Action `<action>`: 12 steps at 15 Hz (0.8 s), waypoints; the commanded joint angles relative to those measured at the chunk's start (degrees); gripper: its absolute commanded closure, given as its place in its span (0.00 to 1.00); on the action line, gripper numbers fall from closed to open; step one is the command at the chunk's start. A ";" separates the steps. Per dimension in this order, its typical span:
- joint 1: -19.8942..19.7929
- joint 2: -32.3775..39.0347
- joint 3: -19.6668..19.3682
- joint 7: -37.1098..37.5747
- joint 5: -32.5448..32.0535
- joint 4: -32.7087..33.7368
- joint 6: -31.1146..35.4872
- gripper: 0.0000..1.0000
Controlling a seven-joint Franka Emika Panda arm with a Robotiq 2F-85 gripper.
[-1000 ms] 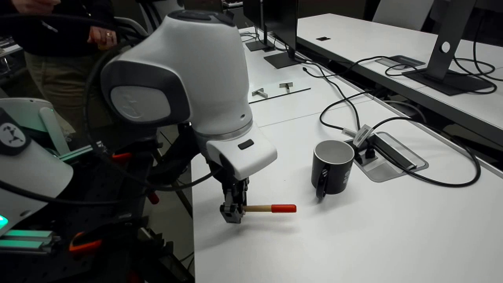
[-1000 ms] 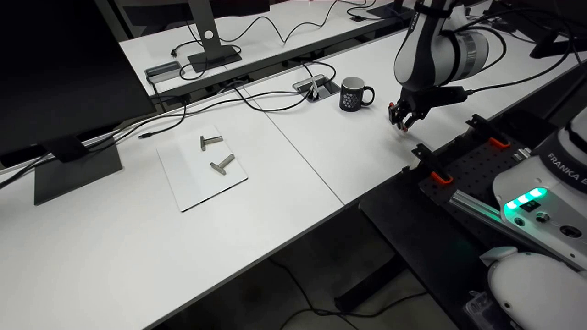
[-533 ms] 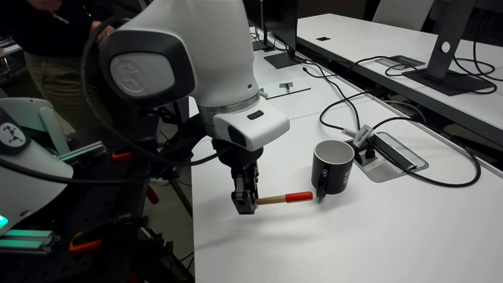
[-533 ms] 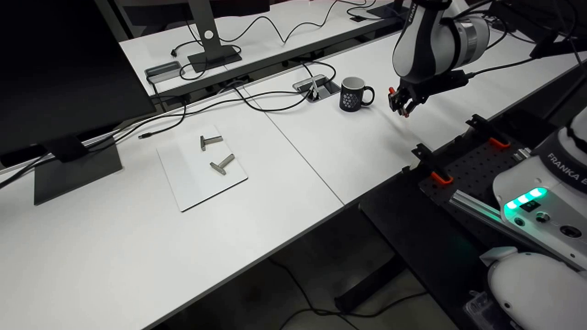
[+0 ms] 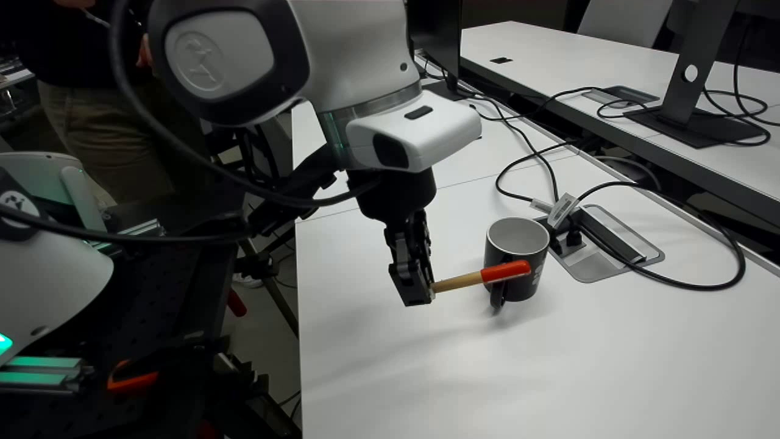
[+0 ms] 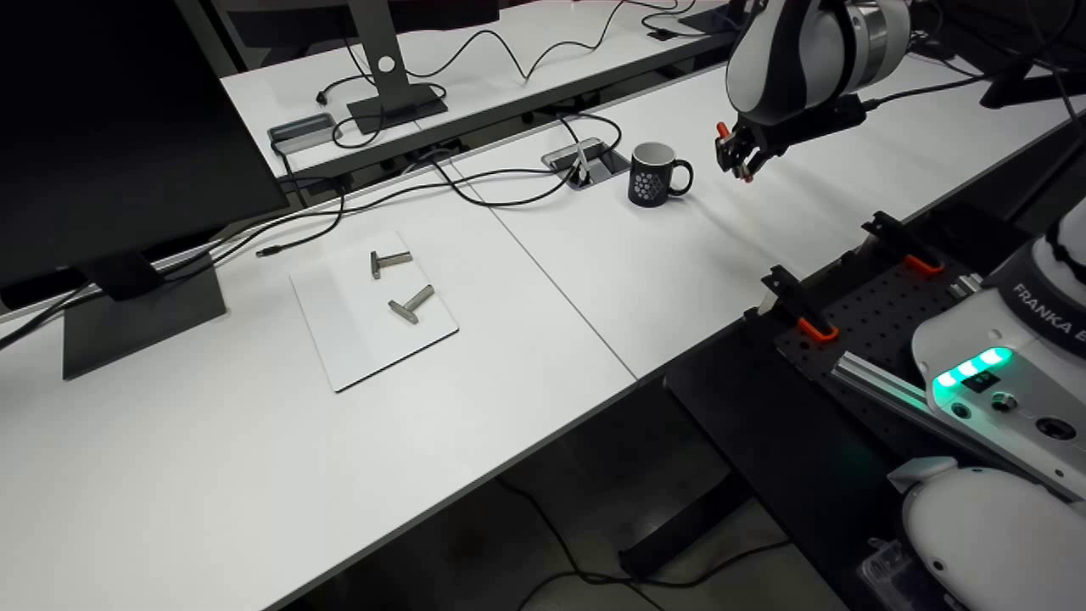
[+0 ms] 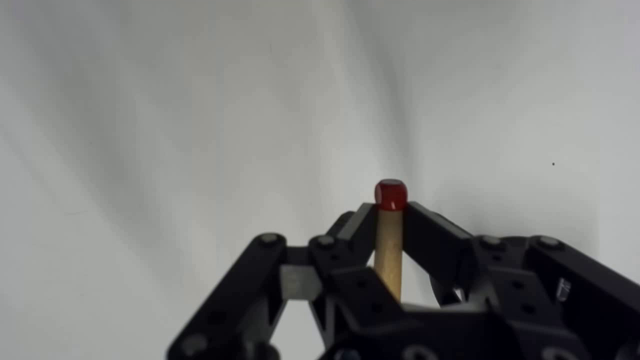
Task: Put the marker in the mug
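Observation:
My gripper point(image 5: 420, 296) is shut on the marker point(image 5: 484, 275), a tan stick with red ends. The long red end points out and slightly up, and in this exterior view it overlaps the front of the mug. In the wrist view the fingertips point(image 7: 391, 207) pinch the marker point(image 7: 388, 245) just below a short red end. The black mug point(image 5: 518, 290) stands upright on the table, its handle towards the gripper side. In an exterior view the gripper point(image 6: 735, 159) is raised above the table, to the right of the mug point(image 6: 650, 183) and apart from it. The mug cannot be made out in the wrist view.
A grey cable box point(image 5: 588, 262) with black cables lies right behind the mug. A white board point(image 6: 365, 331) with two metal T-shaped pieces lies farther along the table. Clamps with orange handles point(image 6: 817, 329) sit at the table edge near the robot base.
The gripper has risen off the table with the marker and moved nearer the mug. The marker has gone from about level to tilted up at its long red end. The mug has not moved.

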 commanded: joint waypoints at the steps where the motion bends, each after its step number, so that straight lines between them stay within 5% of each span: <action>1: 0.03 -0.37 -0.39 0.61 -0.90 0.02 0.14 0.70; 6: 0.28 -0.88 -0.69 0.62 -0.93 -0.01 0.13 0.70; 7: -2.98 -1.58 2.50 0.15 -1.34 -0.02 0.93 0.92; 12: -9.16 -2.06 9.83 -1.12 -2.48 1.93 4.29 0.92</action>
